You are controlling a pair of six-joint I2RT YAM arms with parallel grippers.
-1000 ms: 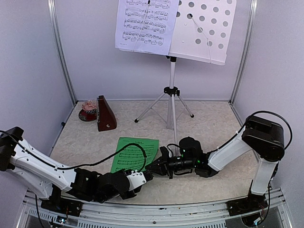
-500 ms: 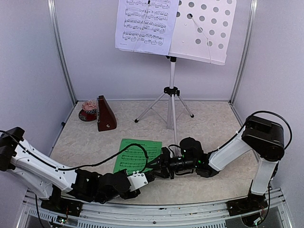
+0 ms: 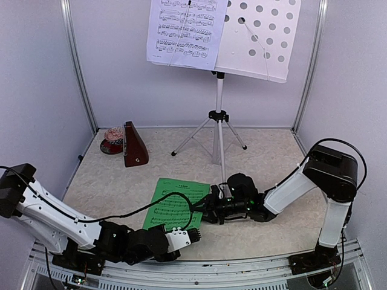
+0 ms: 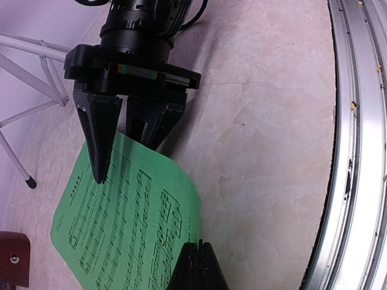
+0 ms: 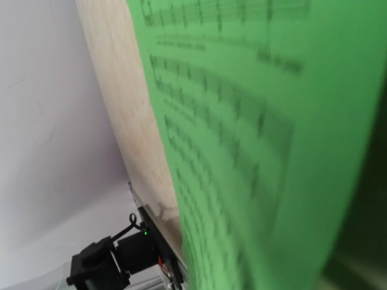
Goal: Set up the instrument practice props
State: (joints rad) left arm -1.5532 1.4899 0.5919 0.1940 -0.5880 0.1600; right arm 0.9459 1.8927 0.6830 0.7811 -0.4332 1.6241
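**On the near half of the table: 2 grippers at 1 green sheet**

On the near half of the table, between the arms, the green music sheet lies printed side up. The right gripper reaches in low from the right, and its jaws stand apart around the sheet's right edge. In the left wrist view, 1 finger lies over the printed paper, while the other meets the edge with its tip hidden by the paper. That edge looks lifted slightly off the surface. The right wrist view is filled with blurred green staves at a steep slant — too close to tell more.

The left gripper sits at the sheet's near right corner. Its 2 fingers are pressed together with no gap between them. Whether any paper is caught there cannot be told.

Well behind, the silver tripod music stand stands upright on its 3 legs near the back wall. Its perforated grey desk carries the pale lavender music sheet on the left half, and the right half shows its holes.

The brown pyramid metronome stands upright at the back left of the table, well apart from the green sheet. A small red-and-pink object sits just beside it on the left — what it is cannot be told.
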